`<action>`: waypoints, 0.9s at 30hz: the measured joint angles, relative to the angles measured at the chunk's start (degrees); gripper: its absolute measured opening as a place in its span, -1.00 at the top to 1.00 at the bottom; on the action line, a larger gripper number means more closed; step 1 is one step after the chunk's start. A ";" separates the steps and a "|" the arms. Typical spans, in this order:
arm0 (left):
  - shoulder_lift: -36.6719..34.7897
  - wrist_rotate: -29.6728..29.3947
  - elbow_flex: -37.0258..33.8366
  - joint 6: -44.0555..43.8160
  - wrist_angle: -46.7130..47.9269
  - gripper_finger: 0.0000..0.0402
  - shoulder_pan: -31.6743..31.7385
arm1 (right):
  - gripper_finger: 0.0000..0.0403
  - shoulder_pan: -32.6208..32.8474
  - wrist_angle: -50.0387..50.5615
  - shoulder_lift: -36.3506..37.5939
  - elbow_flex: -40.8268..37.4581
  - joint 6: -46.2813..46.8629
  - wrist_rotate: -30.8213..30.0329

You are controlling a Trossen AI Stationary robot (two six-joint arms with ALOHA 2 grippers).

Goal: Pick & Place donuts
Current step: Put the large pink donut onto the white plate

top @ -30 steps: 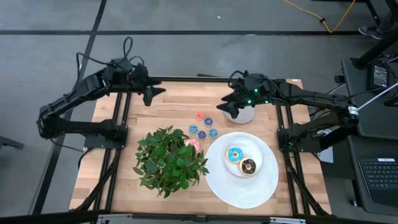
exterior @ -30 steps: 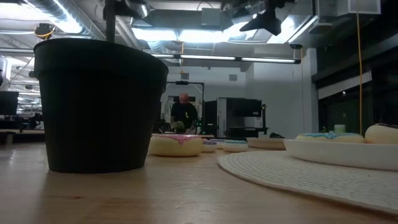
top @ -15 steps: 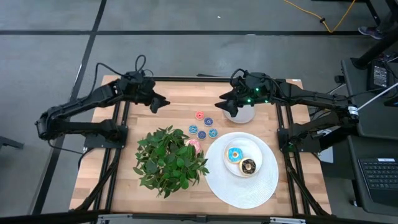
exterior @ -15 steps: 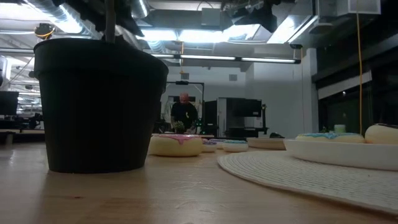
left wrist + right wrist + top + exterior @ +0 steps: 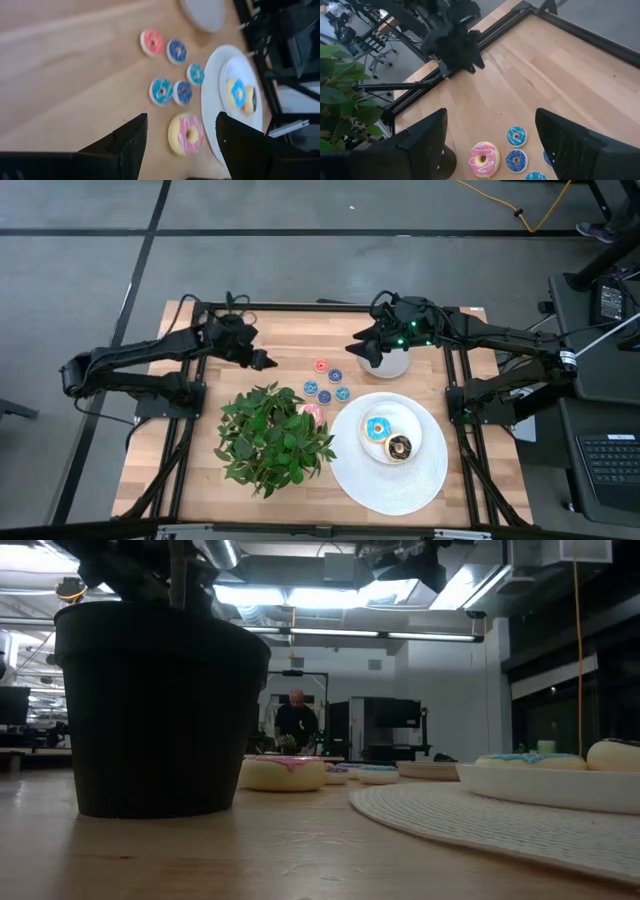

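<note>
We use the potted plant as landmark. Pink donut sits touching its foliage on the plate side. Blue donut and brown donut lie on the white plate, just beside the plant. Five tiny rings lie betw plant and grey dish. Left gripper hangs above bare table beyond the plant, jaws wide, nothing held. Right gripper over the dish, jaws wide, empty too.

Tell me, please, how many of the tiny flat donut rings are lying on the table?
5, clustered between the grey dish and the pink donut: one red and four blue. None seems hidden.
</note>
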State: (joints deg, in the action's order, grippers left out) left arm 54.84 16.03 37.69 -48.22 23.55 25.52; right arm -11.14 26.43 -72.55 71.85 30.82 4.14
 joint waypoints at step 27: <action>25.51 0.48 -0.02 -5.23 -17.84 -0.11 -12.43 | -0.50 0.00 1.32 0.00 0.00 -4.52 -0.04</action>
State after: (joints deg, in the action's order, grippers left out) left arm 80.35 16.51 37.67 -53.46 5.71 13.09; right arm -11.14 27.75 -72.55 71.85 26.30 4.10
